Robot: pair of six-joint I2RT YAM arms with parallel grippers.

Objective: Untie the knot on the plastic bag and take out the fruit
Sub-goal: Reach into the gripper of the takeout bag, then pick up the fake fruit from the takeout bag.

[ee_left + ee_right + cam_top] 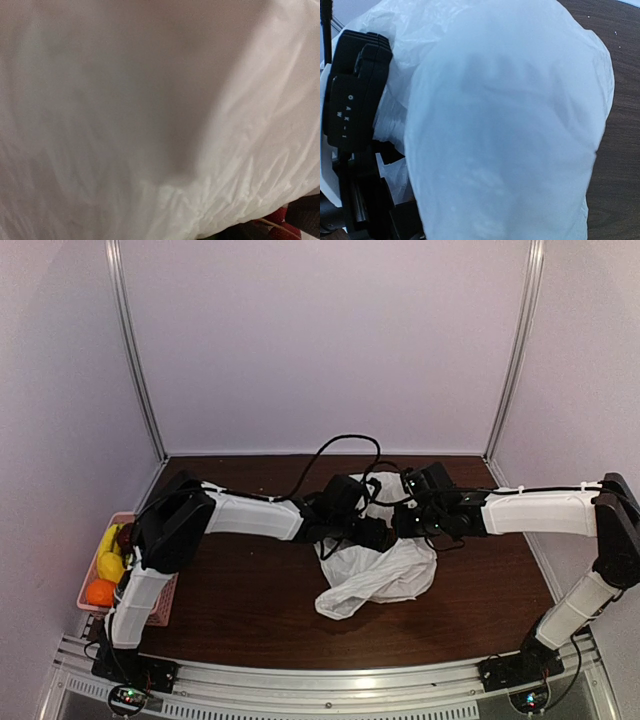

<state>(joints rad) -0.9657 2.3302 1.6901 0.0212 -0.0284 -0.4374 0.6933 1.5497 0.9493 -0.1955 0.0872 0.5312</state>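
Dark brown wooden counter (250,615) stretches between the 2 arm bases at the near edge, and that strip is the widest room we have for moving. Just beyond it the thin, crinkly, white plastic bag (385,578) slumps near the middle of the counter, its lower fold spread toward us.

We judge it light, limp and slippery, quick to tear under a hard pull, with any fruit inside giving the only weight and likely to roll. The twisted handle loops are the place to take hold, not the loose wall.

Farther in, the left hand (368,532) and the right hand (412,523) meet at the bag's upper part. The left hand is partly open, but white film blankets both wrist views, so we cannot tell whether the right hand is open or closed. The knot is hidden from us. A red shape (280,225) peeks under the film; we cannot name it.

At the left edge, well apart, sits a pink plastic basket (162,612) with yellow and orange fruit. A looping black cable (340,445) behind the hands could snag, and pale lilac walls (320,340) close 3 sides.
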